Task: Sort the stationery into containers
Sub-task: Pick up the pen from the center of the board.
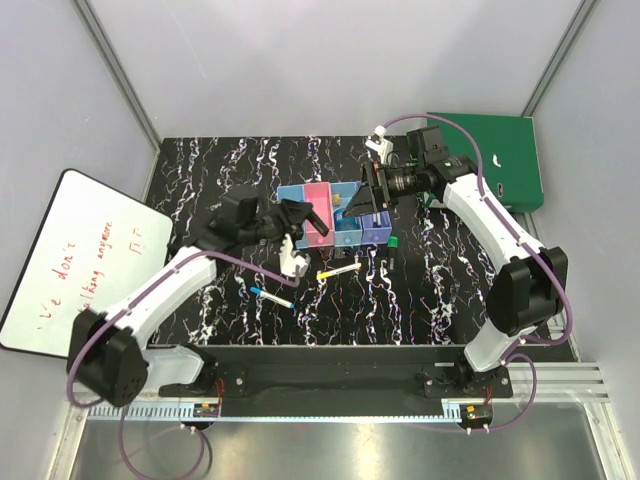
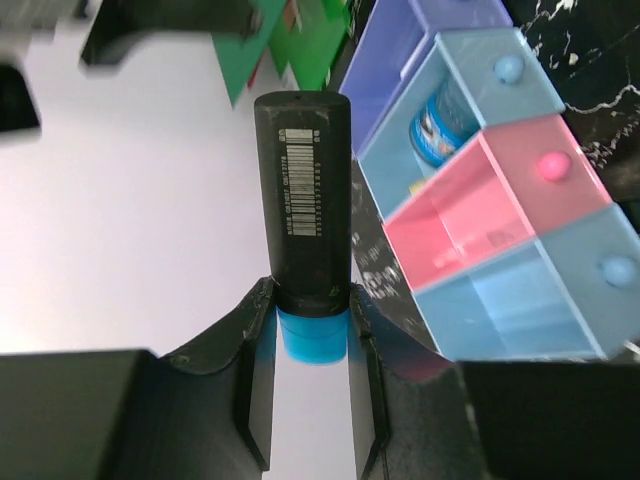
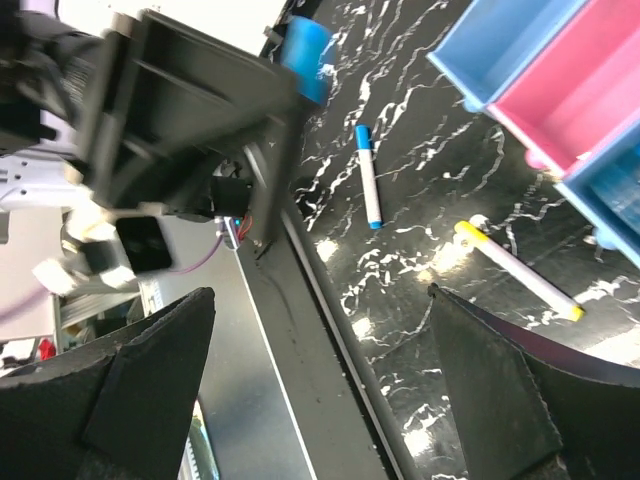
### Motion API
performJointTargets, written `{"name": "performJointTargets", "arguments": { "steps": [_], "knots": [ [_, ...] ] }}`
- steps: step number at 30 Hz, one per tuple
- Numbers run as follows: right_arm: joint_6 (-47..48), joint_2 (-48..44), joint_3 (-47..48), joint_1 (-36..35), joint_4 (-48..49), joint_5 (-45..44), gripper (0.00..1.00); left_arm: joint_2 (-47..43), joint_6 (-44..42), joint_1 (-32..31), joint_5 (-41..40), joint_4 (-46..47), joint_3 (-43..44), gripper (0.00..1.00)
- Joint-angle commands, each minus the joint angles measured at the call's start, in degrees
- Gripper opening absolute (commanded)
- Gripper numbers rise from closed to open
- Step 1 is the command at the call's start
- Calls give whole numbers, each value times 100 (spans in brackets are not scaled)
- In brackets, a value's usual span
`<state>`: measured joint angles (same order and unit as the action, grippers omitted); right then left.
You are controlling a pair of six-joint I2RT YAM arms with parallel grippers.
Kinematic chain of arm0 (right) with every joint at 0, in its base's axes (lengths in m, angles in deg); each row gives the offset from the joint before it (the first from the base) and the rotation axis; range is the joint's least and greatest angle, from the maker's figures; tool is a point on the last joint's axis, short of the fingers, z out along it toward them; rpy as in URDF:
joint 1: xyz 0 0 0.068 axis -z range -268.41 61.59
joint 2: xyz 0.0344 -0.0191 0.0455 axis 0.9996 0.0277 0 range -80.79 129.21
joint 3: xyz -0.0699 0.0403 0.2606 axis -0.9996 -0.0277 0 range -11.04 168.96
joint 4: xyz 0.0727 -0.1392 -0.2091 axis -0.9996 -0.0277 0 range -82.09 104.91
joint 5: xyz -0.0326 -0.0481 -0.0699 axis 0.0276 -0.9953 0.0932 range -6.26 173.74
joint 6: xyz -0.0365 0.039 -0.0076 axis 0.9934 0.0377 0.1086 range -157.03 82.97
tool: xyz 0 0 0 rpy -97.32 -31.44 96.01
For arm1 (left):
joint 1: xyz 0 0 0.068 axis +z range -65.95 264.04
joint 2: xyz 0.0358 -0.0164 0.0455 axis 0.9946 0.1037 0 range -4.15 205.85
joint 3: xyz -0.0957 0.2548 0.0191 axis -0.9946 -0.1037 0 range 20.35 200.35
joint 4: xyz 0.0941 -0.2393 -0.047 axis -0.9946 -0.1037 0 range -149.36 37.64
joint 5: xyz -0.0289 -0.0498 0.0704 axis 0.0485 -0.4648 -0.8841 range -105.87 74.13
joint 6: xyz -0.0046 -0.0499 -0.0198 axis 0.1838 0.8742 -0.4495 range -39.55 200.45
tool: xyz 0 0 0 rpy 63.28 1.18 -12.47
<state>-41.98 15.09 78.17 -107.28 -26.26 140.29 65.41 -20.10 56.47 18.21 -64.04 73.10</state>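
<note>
Quick status from my end. The left gripper point(image 2: 310, 300) is clamped on the blue end of a black marker point(image 2: 302, 190), so the long barcoded body sticks out ahead of the fingers. My guess is that this grip is meant to let the right gripper take it by the body. It hangs off the table point(image 1: 200, 170), right by the row of bins point(image 2: 520, 290), nearest the pink bin point(image 2: 470, 215). The round blue object point(image 2: 440, 120) already sits in the light blue one next door.

The right gripper point(image 3: 320, 300) is spread wide with nothing in it, parked over the purple end of the row. So the room above the bins is tight, and I'd mind the pink rim.

The table in front is roomier, with the blue-capped white marker point(image 3: 368, 175), yellow-and-white pen point(image 3: 520, 268) and green-capped dark marker point(image 1: 395, 244) lying loose and apart.
</note>
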Motion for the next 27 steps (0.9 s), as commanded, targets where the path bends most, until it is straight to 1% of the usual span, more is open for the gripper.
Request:
{"name": "performJointTargets", "arguments": {
  "steps": [1,6,11,14,15,21,22,24,25,27],
  "knots": [
    [-234,-51,-35,-178,302,172,94,487,-992,-292,379,755,560,0],
    [-261,-104,-193,-196,355,49,92,892,-1010,-600,318,1150,850,0],
    [-217,-113,-334,-178,364,-57,89,998,-914,-741,327,1405,956,0],
    [-208,-69,-290,-187,381,-144,84,998,-887,-776,336,1423,965,0],
    [-208,-52,-273,-187,390,-214,79,998,-896,-776,344,1423,948,0],
    [-199,45,-114,-187,399,-382,61,989,-896,-820,344,1388,833,0],
    [-217,54,-97,-187,399,-391,50,981,-913,-820,336,1371,807,0],
    [-208,54,-79,-187,399,-435,42,963,-940,-837,336,1283,737,0],
    [-208,63,-88,-187,399,-443,33,963,-949,-846,336,1256,719,0],
    [-191,37,-114,-196,390,-496,25,954,-957,-873,344,1256,631,0]
  ]
}}
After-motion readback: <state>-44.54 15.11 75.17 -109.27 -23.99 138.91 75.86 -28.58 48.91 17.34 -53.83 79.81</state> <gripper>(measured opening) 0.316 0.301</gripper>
